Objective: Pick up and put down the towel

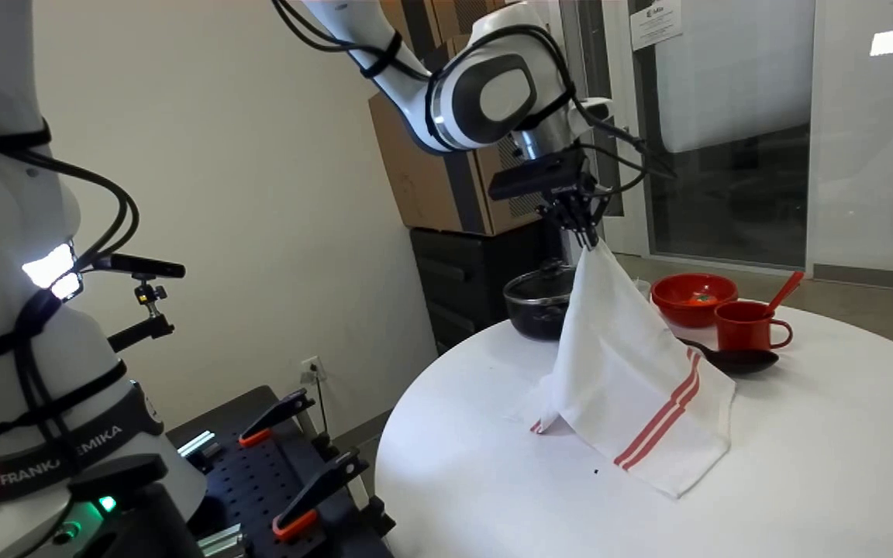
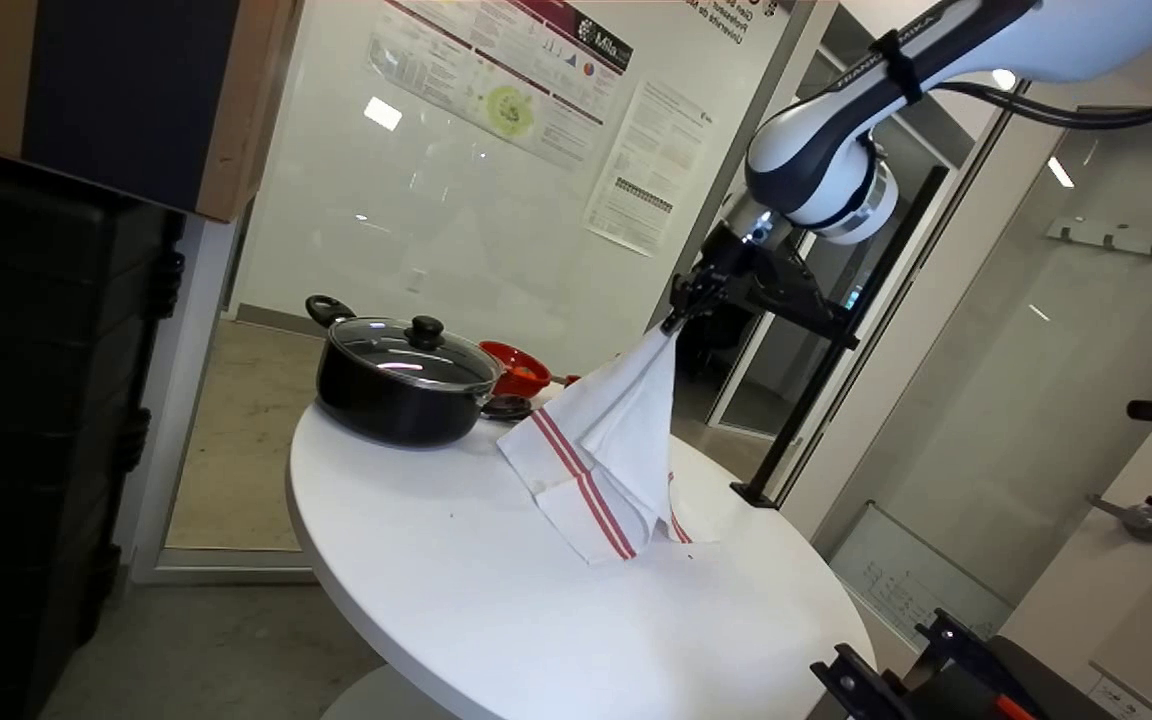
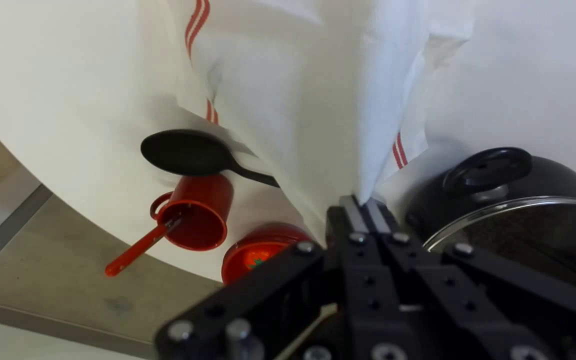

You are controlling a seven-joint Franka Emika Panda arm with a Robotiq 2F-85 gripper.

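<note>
The towel is white with red double stripes and shows in both exterior views (image 1: 617, 349) (image 2: 626, 430). My gripper (image 1: 588, 239) is shut on its top and holds it up above the round white table (image 1: 477, 480). The towel hangs in a tent shape, and its lower edges rest on the table. The gripper also shows in an exterior view (image 2: 673, 325). In the wrist view the fingertips (image 3: 364, 202) pinch the towel (image 3: 313, 100), which spreads away from them toward the top of the picture. The pinched cloth between the pads is partly hidden by the fingers.
A black pot with a glass lid (image 2: 411, 380) stands near the table's edge, close to the towel. A red mug (image 1: 745, 325) with a red-handled utensil, a red bowl (image 1: 693, 298) and a black spoon (image 3: 188, 152) lie beside the towel. The spoon's handle is partly covered by it.
</note>
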